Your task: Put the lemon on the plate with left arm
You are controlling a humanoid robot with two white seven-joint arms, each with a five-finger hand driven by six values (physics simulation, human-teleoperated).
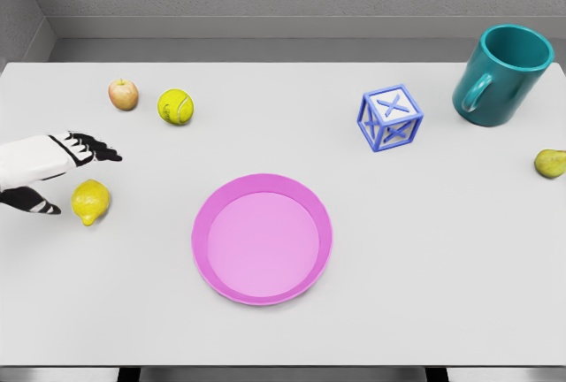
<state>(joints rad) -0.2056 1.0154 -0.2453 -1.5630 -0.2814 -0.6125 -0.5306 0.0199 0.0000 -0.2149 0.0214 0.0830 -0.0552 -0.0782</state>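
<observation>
Lemon sits at left of frame on the white table, well short of the table's left edge. Its long axis runs roughly vertical in the picture, slightly tilted, nub pointing toward the bottom of the frame. Left hand enters from the left edge, fingers spread apart, holding nothing; dark fingertips above the lemon, thumb just left of it, not clearly touching. Pink plate at centre-bottom, right of the lemon, with bare tabletop between them. Apple and tennis ball upper left. Blue wire cube, teal mug upper right; pear at right edge.
</observation>
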